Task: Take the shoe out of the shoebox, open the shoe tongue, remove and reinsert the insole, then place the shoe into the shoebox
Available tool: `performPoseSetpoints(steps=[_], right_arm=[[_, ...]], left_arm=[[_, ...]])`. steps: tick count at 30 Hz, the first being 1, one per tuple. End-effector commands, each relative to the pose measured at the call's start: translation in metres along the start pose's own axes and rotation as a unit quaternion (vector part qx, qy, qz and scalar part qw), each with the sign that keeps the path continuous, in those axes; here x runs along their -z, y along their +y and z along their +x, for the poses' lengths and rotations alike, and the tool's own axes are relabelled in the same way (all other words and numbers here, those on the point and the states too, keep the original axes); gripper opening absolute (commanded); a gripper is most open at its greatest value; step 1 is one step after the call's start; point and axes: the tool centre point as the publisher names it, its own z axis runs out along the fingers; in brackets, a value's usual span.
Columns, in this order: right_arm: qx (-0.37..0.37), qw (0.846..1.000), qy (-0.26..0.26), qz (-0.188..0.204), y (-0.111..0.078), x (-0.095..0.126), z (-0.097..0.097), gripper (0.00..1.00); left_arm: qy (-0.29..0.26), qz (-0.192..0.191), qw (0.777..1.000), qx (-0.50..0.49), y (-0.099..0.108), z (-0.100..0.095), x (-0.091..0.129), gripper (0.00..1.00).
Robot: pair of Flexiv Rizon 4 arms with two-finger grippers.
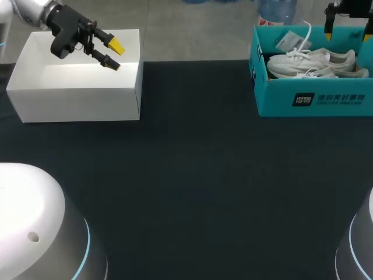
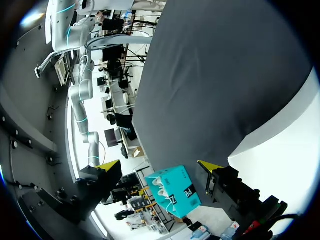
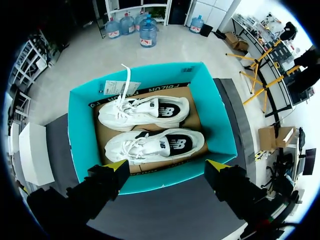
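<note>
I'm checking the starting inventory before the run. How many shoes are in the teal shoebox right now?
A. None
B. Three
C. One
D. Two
D: seen from the right wrist, a white shoe and a second white shoe lie side by side inside the teal shoebox.

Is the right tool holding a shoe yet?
No: one white lace-up sneaker and its twin lie side by side inside the teal cardboard shoebox, with the open right tool above them, empty.
</note>
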Motion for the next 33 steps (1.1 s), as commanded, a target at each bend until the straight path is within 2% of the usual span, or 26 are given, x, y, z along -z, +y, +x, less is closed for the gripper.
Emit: performPoseSetpoints(steps=[1, 4, 7, 11, 13, 15, 16, 17, 18, 33], right_arm=[[-0.001, 1.000, 0.001, -0.021, -0.004, 0.000, -0.001, 1.00], [-0.001, 1.000, 0.001, -0.021, -0.004, 0.000, -0.001, 1.00], [-0.001, 1.000, 0.001, -0.021, -0.004, 0.000, -0.001, 1.00], [-0.001, 1.000, 0.001, -0.021, -0.004, 0.000, -0.001, 1.00], [-0.001, 1.000, 0.001, -0.021, -0.004, 0.000, -0.001, 1.00], [-0.001, 1.000, 0.001, -0.021, -0.004, 0.000, -0.001, 1.00], [-0.001, 1.000, 0.001, -0.021, -0.004, 0.000, -0.001, 1.00], [-0.001, 1.000, 0.001, -0.021, -0.004, 0.000, -0.001, 1.00], [-0.001, 1.000, 0.001, -0.021, -0.004, 0.000, -0.001, 1.00], [-0.001, 1.000, 0.001, -0.021, -0.004, 0.000, -0.001, 1.00]], left_arm=[[0.046, -0.104, 0.982, 0.150, 0.013, -0.018, -0.009, 1.00], [0.063, -0.164, 0.958, 0.225, 0.024, -0.023, -0.009, 1.00], [0.068, -0.206, 0.931, 0.293, 0.031, -0.026, -0.009, 1.00], [0.062, -0.301, 0.862, 0.404, 0.040, -0.025, -0.009, 1.00], [0.055, -0.359, 0.818, 0.446, 0.046, -0.023, -0.008, 1.00], [0.054, -0.400, 0.776, 0.485, 0.050, -0.022, -0.007, 1.00], [0.050, -0.436, 0.745, 0.502, 0.053, -0.019, -0.006, 1.00], [0.060, -0.450, 0.729, 0.512, 0.054, -0.018, -0.007, 1.00], [0.043, -0.463, 0.721, 0.514, 0.056, -0.016, -0.007, 1.00], [0.043, -0.463, 0.721, 0.514, 0.056, -0.016, -0.007, 1.00]])
